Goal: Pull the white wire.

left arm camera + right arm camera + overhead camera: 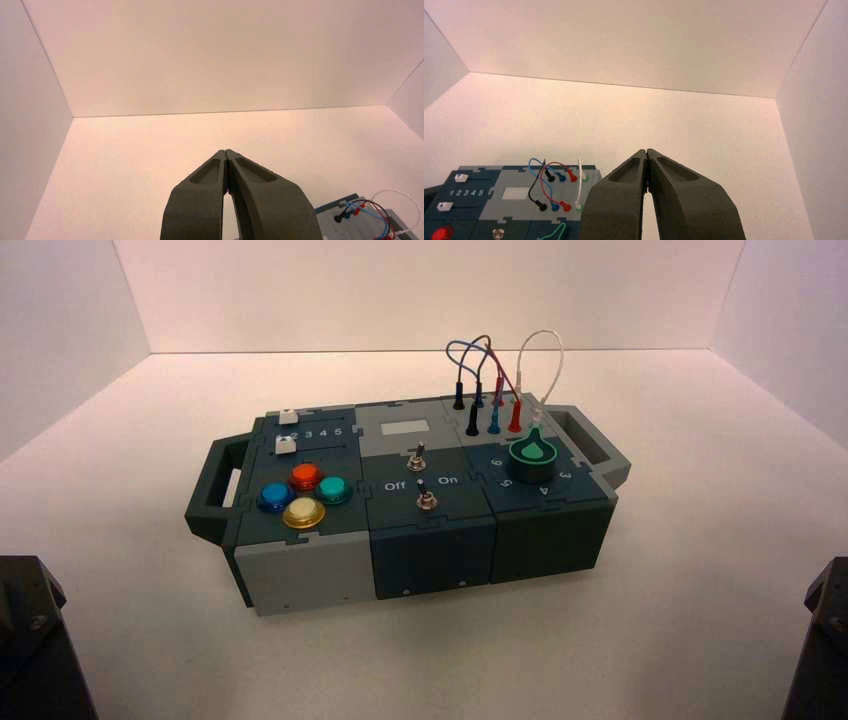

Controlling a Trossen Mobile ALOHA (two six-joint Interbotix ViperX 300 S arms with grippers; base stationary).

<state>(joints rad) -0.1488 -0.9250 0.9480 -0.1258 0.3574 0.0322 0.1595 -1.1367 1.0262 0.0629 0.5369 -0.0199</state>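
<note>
White wire (561, 357): tall arch at the far right of the box (430, 530), beyond the green knob (532, 458); both ends seated in their sockets. Pull not begun, by the look of it; nothing done, everything left: reach, grip, draw the wire out.

Right gripper (647, 150): jaws closed together, nothing between them, well apart from the wire, near side of the table (430, 660) at right. Probably the arm for this job. Left gripper (225, 150): near left, idle, jaws likewise together and bare.
</note>
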